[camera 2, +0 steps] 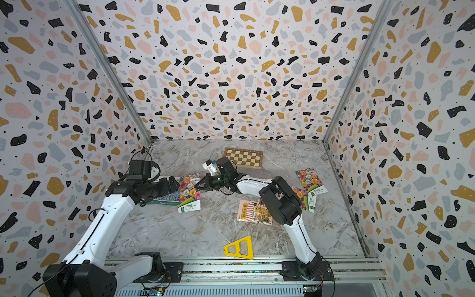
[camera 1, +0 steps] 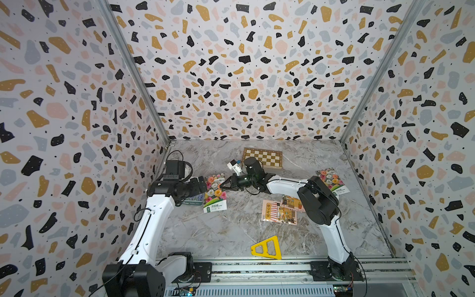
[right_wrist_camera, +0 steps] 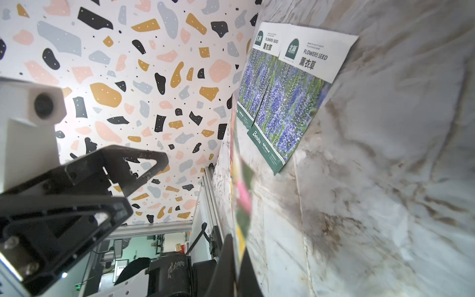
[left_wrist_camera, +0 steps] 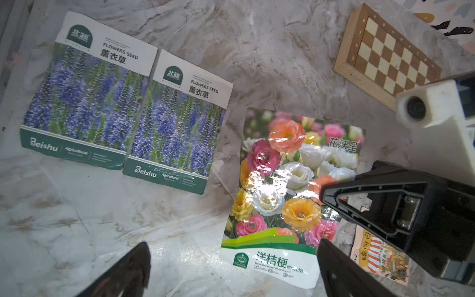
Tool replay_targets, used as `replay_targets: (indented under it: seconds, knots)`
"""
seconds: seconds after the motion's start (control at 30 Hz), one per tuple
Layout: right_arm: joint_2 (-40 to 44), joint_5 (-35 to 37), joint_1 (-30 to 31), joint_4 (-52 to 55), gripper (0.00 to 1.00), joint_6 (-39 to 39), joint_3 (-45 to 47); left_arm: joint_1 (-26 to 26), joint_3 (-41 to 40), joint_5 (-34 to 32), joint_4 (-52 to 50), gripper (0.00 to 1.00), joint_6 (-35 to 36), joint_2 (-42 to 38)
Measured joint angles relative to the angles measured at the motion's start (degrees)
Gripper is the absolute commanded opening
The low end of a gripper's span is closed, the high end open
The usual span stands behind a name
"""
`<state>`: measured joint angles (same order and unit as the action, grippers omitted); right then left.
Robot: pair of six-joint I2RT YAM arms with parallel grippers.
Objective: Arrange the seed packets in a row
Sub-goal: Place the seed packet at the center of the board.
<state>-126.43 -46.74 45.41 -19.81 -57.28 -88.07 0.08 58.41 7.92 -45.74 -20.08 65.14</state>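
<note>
Nearest us, a yellow triangle [camera 1: 266, 248] lies alone on the counter [camera 1: 231, 231]. Beyond it the pink shop packets [camera 1: 279, 212] overlap, unsorted.

Mid-counter, the right tool [camera 1: 223, 187] is pinched on the right edge of a flower packet [camera 1: 215, 192]. The left tool [camera 1: 200, 184] is spread wide above it, holding nothing.

Two lavender packets [left_wrist_camera: 87, 90] lie side by side to its left, edges touching. More flower packets [camera 1: 332, 180] lie by the right wall, and the chessboard [camera 1: 262, 157] is farthest.

We judge the packets light, glossy, floppy and slippery. Take one by an edge and drag it rather than lift it.
</note>
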Motion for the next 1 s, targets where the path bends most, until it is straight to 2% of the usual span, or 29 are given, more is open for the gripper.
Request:
replay_targets:
  seconds: [0.47,0.8,0.87,1.0]
  knots:
    - [-12.92,3.02,-0.09,0.61,0.0,-8.41,-15.78,0.31,-2.67,-2.84,2.32,0.99,1.51,-0.59]
    - [-16.96,3.89,-0.09,3.91,0.04,-10.03,-20.0,0.31,-2.73,-2.84,2.4,0.99,1.66,-0.59]
    - [-17.0,4.07,-0.09,4.46,0.09,-10.01,-20.0,0.31,-2.78,-2.84,2.43,0.99,1.73,-0.59]
    - [-17.03,4.66,-0.17,5.79,0.29,-9.75,-20.0,0.35,-2.8,-2.8,2.45,0.99,1.97,-0.59]
